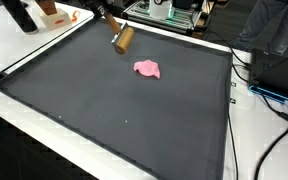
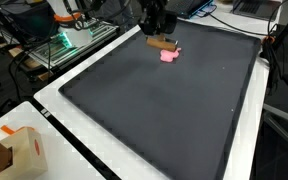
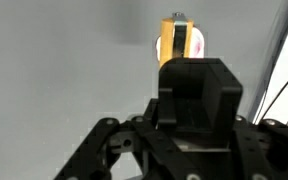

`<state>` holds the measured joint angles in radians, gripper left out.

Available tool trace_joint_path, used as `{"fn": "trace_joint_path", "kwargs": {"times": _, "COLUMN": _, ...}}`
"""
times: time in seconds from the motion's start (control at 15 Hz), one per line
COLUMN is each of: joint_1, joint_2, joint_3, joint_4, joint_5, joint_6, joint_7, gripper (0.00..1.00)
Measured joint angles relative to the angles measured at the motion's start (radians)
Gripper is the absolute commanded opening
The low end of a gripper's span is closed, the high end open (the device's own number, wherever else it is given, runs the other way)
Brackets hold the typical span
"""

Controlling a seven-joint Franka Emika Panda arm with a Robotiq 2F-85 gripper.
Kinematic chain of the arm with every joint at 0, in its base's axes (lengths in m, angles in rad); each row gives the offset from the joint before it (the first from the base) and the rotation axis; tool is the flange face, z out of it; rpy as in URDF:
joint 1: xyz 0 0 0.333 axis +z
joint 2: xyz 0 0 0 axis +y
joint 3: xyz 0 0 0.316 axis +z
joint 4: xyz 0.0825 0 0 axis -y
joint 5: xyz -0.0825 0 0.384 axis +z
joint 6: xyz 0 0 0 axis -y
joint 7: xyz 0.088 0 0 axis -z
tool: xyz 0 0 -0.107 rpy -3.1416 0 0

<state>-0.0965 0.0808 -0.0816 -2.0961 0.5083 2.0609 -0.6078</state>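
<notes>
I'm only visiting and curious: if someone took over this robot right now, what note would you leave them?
Gripper: shut on a tilted wooden roller at the far side of the black mat. I cannot tell whether the roller clears the mat.
Pink lump, perhaps cloth: lies on the mat beside the roller, apart from it.
Done: roller gripped.
Left: roller not released, lump untouched.

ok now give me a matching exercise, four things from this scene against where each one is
Things:
1 brown roller
2 pink lump
3 black mat
4 cardboard box

Places:
a lying loose on the mat
b held in the pincer
c on the table, off the mat
d spread over the table

Pairs: 1-b, 2-a, 3-d, 4-c
</notes>
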Motion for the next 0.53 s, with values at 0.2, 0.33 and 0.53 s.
{"fn": "trace_joint_path", "kwargs": {"times": 0.2, "joint_1": -0.035, "joint_2": 0.045, "joint_3": -0.004, "joint_4": 0.005, "joint_5": 0.08, "joint_6": -0.04, "joint_7": -0.104, "gripper": 0.24}}
{"fn": "trace_joint_path", "kwargs": {"times": 0.33, "joint_1": -0.055, "joint_2": 0.072, "joint_3": -0.005, "joint_4": 0.006, "joint_5": 0.122, "joint_6": -0.058, "joint_7": -0.165, "gripper": 0.24}}
{"fn": "trace_joint_path", "kwargs": {"times": 0.53, "joint_1": -0.079, "joint_2": 0.104, "joint_3": -0.007, "joint_4": 0.006, "joint_5": 0.165, "joint_6": -0.065, "joint_7": -0.228, "gripper": 0.24}}
